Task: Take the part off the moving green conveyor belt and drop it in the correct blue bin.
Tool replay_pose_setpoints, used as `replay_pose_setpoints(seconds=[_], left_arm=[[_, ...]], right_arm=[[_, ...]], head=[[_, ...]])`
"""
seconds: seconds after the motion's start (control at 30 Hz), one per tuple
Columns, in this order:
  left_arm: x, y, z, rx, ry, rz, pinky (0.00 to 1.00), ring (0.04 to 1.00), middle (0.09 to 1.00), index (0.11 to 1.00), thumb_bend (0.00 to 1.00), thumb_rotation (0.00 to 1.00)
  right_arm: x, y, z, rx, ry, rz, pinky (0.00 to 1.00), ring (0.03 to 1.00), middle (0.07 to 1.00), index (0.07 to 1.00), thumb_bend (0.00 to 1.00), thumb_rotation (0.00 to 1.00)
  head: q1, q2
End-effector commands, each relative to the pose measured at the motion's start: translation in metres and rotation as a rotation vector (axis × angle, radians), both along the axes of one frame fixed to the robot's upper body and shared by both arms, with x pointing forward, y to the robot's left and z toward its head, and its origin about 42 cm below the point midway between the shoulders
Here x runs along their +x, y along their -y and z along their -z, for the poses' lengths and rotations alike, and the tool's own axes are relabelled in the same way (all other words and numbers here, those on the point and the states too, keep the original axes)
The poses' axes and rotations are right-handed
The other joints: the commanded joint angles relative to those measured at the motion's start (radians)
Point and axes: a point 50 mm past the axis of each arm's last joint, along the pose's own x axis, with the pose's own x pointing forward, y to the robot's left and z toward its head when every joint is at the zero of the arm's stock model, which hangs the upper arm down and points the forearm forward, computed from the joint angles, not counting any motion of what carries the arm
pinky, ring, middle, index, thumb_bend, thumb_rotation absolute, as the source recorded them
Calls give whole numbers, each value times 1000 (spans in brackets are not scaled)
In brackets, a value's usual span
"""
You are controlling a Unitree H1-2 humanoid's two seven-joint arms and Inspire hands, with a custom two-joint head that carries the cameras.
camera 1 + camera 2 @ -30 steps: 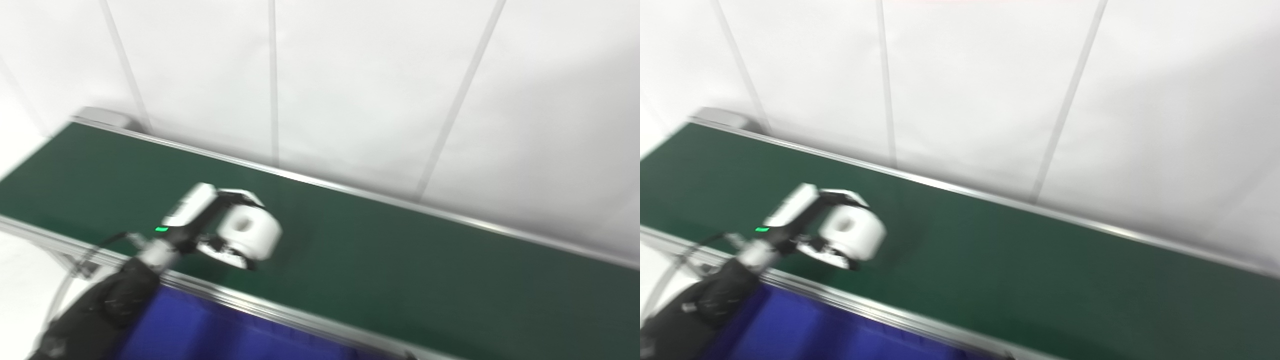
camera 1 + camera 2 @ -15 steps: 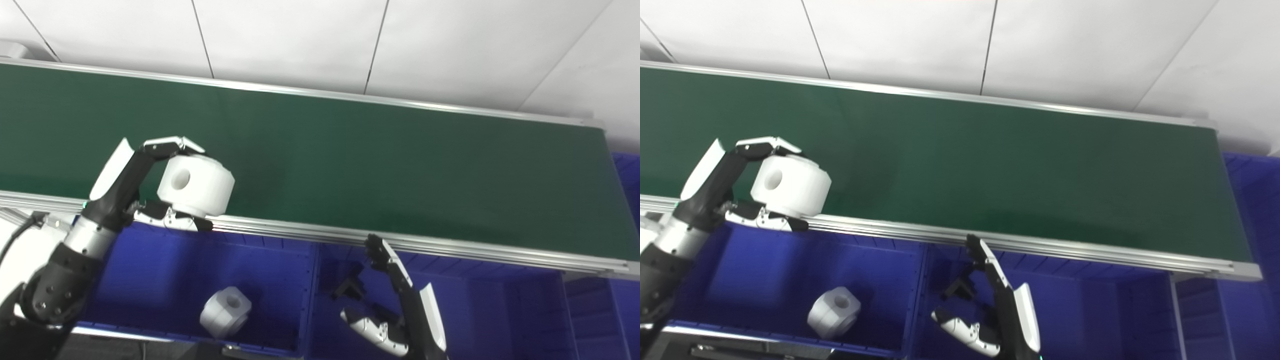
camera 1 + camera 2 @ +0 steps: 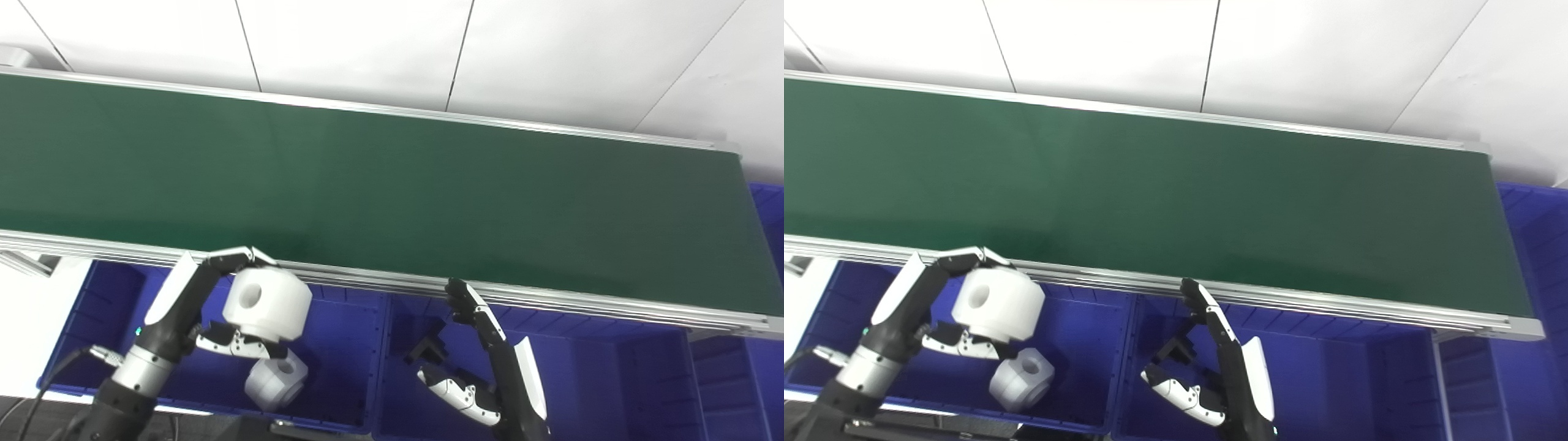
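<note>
1. The left hand (image 3: 211,309) is pinching the white cylindrical plastic part with a round centre hole (image 3: 267,304), fingers over its top and thumb under its lower edge.
2. Half a second ago that part hung over the near rail of the green conveyor belt (image 3: 392,184); now it has come off the belt line entirely and sits in the air above the leftmost blue plastic bin (image 3: 92,318), its bore facing up and toward the camera.
3. A second white part of the same shape (image 3: 275,381) already lies on that bin's floor, just below and a little right of the carried one. That match suggests this is the correct bin.
4. The pick is done, and what looks left is the release: the hand needs to spread so the part falls clear of the bin's walls. It may land on the part beneath and roll.
5. The right hand (image 3: 484,367) is spread and holds nothing, poised over the neighbouring blue bin (image 3: 612,380), where a small dark object (image 3: 427,350) lies near its fingers.
6. No other part shows on the belt.
</note>
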Motion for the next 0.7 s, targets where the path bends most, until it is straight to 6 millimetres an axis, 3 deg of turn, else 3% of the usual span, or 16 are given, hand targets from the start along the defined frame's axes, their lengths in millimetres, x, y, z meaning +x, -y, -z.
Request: replay_pose_setpoints(seconds=[0.0,0.07,0.13,0.33,0.37,0.43,0.5,0.57,0.6,0.63,0.67], left_arm=[[-7,-4,1,28,32,-25,400,479,487,495,519,0],[-11,-4,10,57,16,-30,349,440,464,511,519,0],[-14,-4,18,74,7,-36,420,426,509,496,503,0],[-15,-4,30,156,15,4,530,469,526,468,499,0],[-14,-4,31,164,4,32,585,602,587,482,503,26],[-13,-3,32,179,-25,95,659,699,698,496,497,74],[-10,-2,31,225,-45,183,722,755,745,499,494,89],[-4,0,30,264,-52,251,797,812,796,706,541,482],[-1,3,30,292,-67,282,810,822,804,735,552,545],[3,5,28,321,-85,305,871,858,842,793,608,688],[6,7,26,344,-101,324,894,873,856,816,636,743]], right_arm=[[1,-2,-6,30,32,4,787,841,869,899,781,617],[2,-1,-5,24,38,2,780,836,864,897,779,622],[2,-1,-5,21,36,2,779,835,864,898,782,628],[1,0,-5,23,23,4,788,845,873,904,787,640],[1,-1,-6,24,21,5,791,845,875,904,787,641],[1,-1,-6,20,24,4,790,846,877,906,783,649],[1,-2,-7,21,27,5,788,846,877,907,781,651],[1,-2,-7,24,27,5,788,847,878,908,783,651],[1,-2,-7,26,32,3,789,847,878,908,783,651],[1,-2,-6,24,36,4,787,844,876,907,784,654],[2,-2,-6,24,37,6,785,843,875,906,786,657]], head=[[1,0],[1,-2],[-2,-2],[5,0],[5,-1],[6,0],[4,1],[2,2],[0,2],[2,1],[3,0]])
